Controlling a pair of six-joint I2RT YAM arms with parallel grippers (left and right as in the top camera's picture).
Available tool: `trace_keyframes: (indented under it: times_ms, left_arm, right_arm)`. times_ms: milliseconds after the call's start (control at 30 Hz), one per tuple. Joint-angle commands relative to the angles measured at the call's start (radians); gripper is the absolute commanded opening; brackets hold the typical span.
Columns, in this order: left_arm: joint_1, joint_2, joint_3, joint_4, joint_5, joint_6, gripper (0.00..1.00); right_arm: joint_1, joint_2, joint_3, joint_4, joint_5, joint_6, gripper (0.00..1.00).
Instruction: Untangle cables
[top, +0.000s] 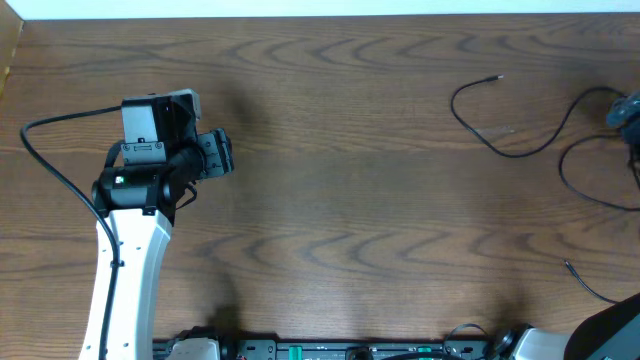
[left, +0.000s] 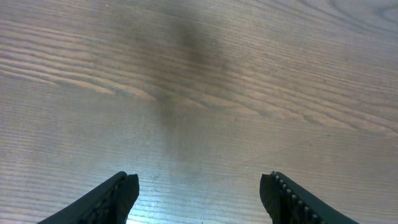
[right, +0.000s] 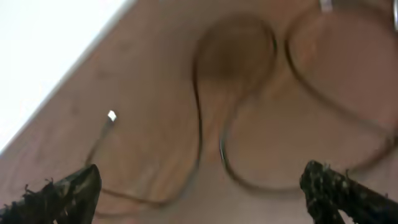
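Note:
The cables (top: 520, 152) are thin black cords lying loose on the wooden table at the far right. One strand runs from a small plug end (top: 499, 77) through a wide curve. Another loop (top: 575, 190) lies below it, and a short strand (top: 585, 283) sits near the front. The right wrist view is blurred and shows cable loops (right: 205, 93) and a pale plug tip (right: 111, 116) beneath my right gripper (right: 202, 183). Its jaws stand wide open, with nothing between them. My left gripper (left: 200, 190) is open over bare wood, far from the cables (top: 215, 155).
The left arm (top: 130, 250) rises from the front left, with its own thick black cable (top: 50, 160) arcing beside it. Part of the right arm (top: 610, 335) shows at the front right corner. The table's far edge (top: 320, 17) meets a white wall.

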Motion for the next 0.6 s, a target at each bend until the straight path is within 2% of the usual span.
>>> trace_keyframes:
  times_ms: [0, 200, 333, 433, 567]
  left_arm:
    - [0.0, -0.001, 0.001, 0.0, 0.009, -0.013, 0.68]
    - [0.0, -0.001, 0.001, 0.002, 0.009, -0.013, 0.68]
    - [0.0, -0.001, 0.001, 0.002, 0.009, -0.013, 0.68]
    - [0.0, -0.001, 0.001, 0.002, 0.01, -0.013, 0.68]
    - [0.0, -0.001, 0.001, -0.003, 0.01, -0.013, 0.68]
  right_arm:
    - [0.039, 0.003, 0.003, -0.076, 0.072, 0.154, 0.99]
    - [0.165, 0.011, 0.0, -0.272, 0.074, 0.487, 0.99]
    - [0.269, 0.031, 0.0, -0.252, 0.074, 0.623, 0.99]
    - [0.382, 0.065, 0.0, -0.122, 0.107, 0.497, 0.99]
    - [0.507, 0.132, 0.0, -0.015, 0.201, 0.074, 0.99]
